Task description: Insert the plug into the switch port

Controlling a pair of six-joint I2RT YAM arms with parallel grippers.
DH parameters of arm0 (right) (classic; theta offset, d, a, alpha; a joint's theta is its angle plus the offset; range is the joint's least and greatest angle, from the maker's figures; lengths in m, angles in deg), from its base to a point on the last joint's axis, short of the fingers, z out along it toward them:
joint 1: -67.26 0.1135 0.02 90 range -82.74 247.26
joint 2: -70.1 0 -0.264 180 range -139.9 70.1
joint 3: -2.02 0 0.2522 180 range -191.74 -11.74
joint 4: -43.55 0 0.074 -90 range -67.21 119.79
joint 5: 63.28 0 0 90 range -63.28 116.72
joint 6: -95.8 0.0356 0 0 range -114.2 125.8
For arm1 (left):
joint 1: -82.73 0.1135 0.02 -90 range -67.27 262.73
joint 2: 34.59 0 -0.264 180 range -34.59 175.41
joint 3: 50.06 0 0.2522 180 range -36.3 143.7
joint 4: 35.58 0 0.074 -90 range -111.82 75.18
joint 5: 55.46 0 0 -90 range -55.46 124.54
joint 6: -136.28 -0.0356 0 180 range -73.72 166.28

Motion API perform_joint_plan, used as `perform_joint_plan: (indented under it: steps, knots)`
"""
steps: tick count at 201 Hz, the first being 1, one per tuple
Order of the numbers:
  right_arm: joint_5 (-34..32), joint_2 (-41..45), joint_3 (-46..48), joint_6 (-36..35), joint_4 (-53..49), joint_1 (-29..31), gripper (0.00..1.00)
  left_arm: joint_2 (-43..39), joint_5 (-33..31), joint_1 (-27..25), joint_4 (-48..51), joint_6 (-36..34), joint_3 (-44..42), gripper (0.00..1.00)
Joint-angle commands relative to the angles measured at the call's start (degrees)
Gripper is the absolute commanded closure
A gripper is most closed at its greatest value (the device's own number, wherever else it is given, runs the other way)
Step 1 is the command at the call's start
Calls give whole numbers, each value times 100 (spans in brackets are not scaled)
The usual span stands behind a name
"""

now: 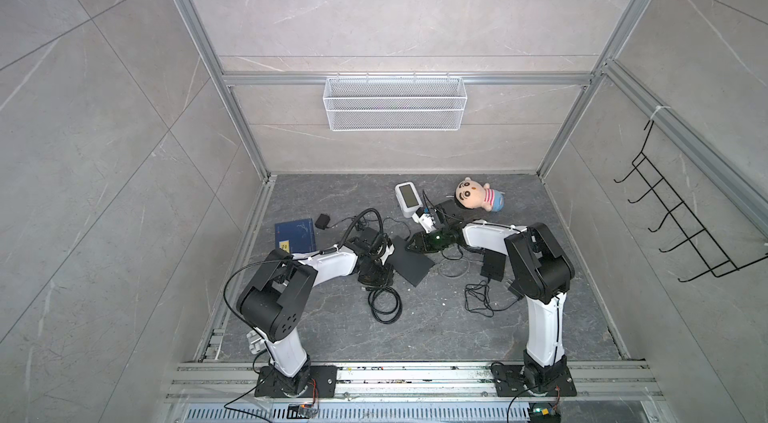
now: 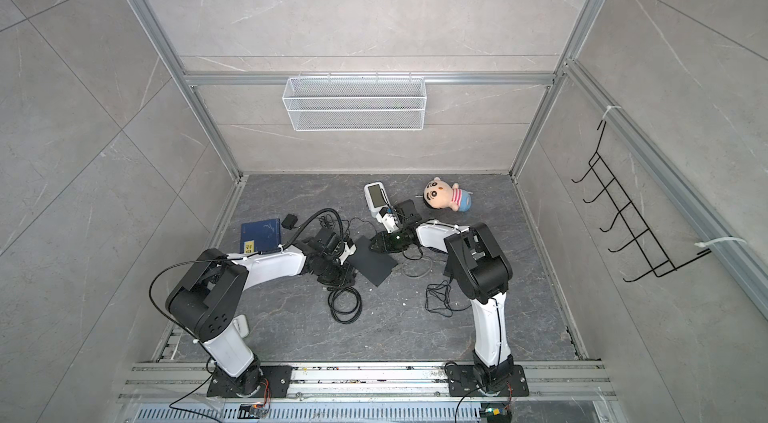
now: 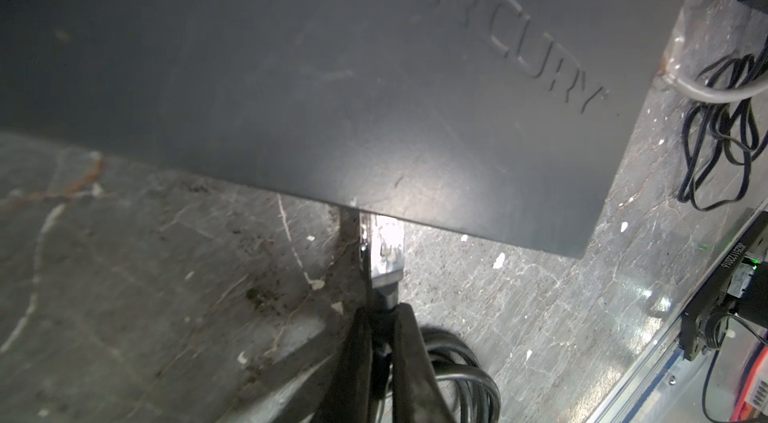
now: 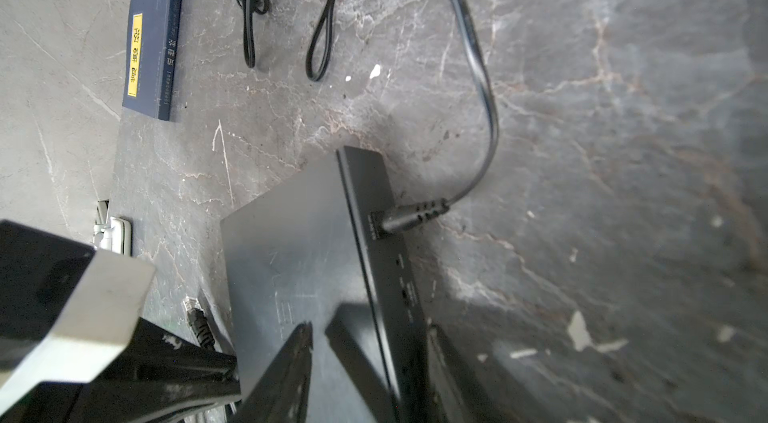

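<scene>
A flat, dark grey rectangular switch (image 1: 412, 266) is seen lying askew near the middle of the dark marbled stone tabletop (image 1: 332, 342) in both top views, between the two arms; raised lettering is visible on its lid in the left wrist view.

The left tool (image 3: 380, 319) is closed on the black boot just behind a clear plastic network plug (image 3: 384, 248); the plug is pointed at the switch's near edge, and its front end meets that edge and passes out of sight under the rim of the lid; whether it is seated in a port cannot be told. A coiled black cable (image 1: 384, 304) is seen on the tabletop just on the near side of this tool.

The right tool (image 4: 370, 329) is placed at the opposite side of the switch; its fingers (image 4: 291, 362) are set apart, one over the lid and one outside the narrow side face; whether the switch is clamped between them cannot be told. A black barrel power connector (image 4: 415, 215) is plugged into that side face; its black lead is looped away over the tabletop.

A dark blue book with a yellow label (image 1: 294, 236) is seen beside the left arm; a plush doll in a striped shirt (image 1: 478, 195) and a white handheld device with a screen (image 1: 406, 197) are seen towards the far side; a white wire mesh basket (image 1: 395, 103) is hung on the rear wall.
</scene>
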Motion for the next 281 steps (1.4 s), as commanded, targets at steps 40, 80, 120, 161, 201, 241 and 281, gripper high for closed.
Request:
perform_joint_plan:
  steps: [40, 80, 120, 161, 201, 241, 281]
  knots:
    - [310, -145, 13, -10, -111, 87, 53, 283, -798, 62, -585, 400, -342, 99]
    - [301, -136, 7, -40, -126, 81, 53, 284, -802, 58, -689, 478, -406, 99]
    - [350, -130, 63, -41, -97, 84, 53, 245, -807, 60, -854, 502, -443, 99]
    - [415, -109, 92, -102, -87, 84, 53, 216, -729, 75, -873, -93, -146, 99]
    - [516, -158, 67, -178, -132, 96, 54, 256, -733, 97, -759, -506, 120, 99]
    - [468, -233, 18, -237, -222, 101, 54, 53, -610, 97, -883, -851, -101, 98]
    - [503, -250, -65, -407, -399, 118, 54, 3, -738, 120, -785, -1198, -103, 98]
